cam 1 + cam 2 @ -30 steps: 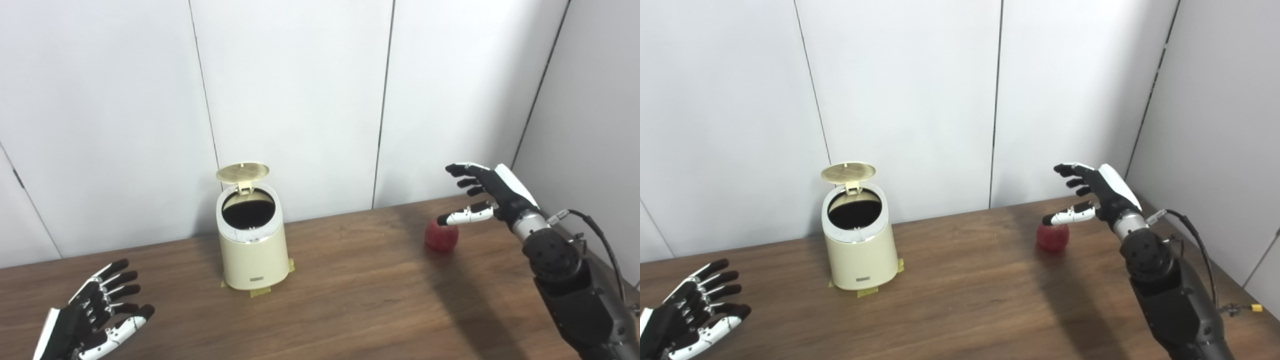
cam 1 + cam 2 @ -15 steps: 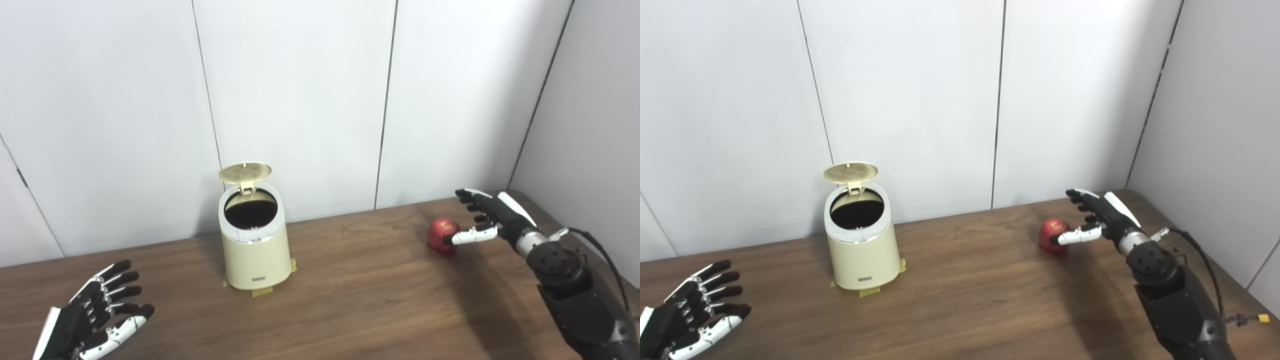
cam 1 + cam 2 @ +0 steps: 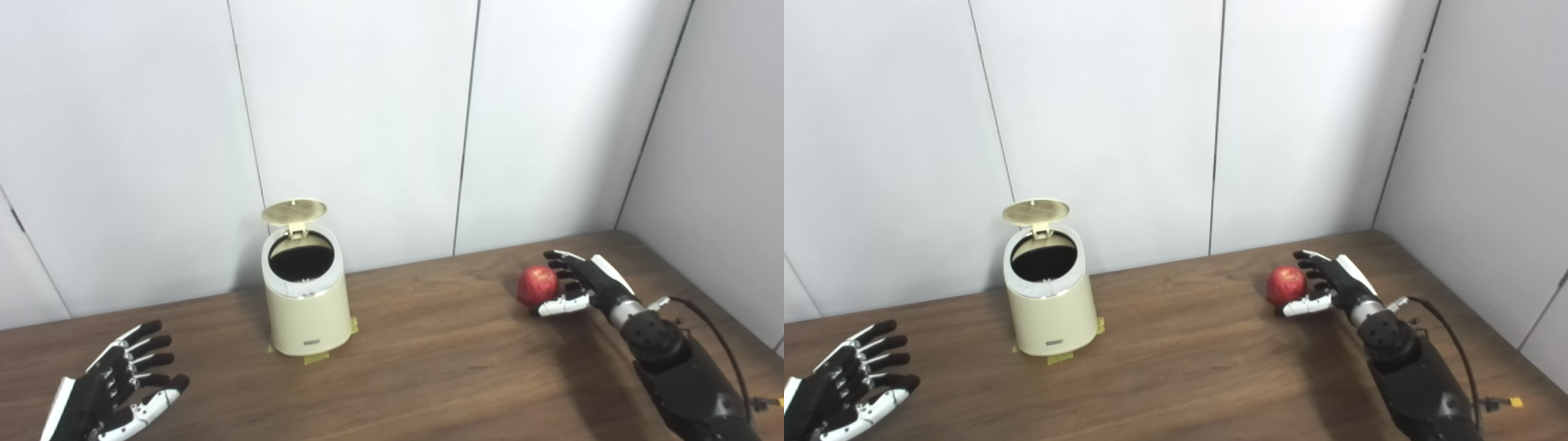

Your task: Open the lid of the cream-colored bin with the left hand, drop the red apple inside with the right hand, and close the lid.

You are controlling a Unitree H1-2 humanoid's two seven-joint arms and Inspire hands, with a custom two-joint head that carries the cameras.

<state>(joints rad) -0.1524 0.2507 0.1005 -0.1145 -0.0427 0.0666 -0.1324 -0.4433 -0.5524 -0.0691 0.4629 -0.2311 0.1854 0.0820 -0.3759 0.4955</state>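
Note:
The cream-colored bin (image 3: 307,306) stands on the wooden table left of centre, with its round lid (image 3: 294,211) tipped up and the dark inside showing. The red apple (image 3: 538,285) lies on the table at the right. My right hand (image 3: 579,286) is open and low beside the apple on its right, fingers spread around it, thumb in front of it; it has no closed grip. My left hand (image 3: 116,386) is open, palm facing inward, at the near left, far from the bin.
Yellow tape patches (image 3: 317,358) mark the bin's base. White wall panels stand just behind the table, and a side wall closes the right. A cable (image 3: 723,331) runs along my right forearm.
My right hand has come down from above the apple to table level beside it, fingers now around it. The camera shifted slightly. The left hand and the bin have not moved.

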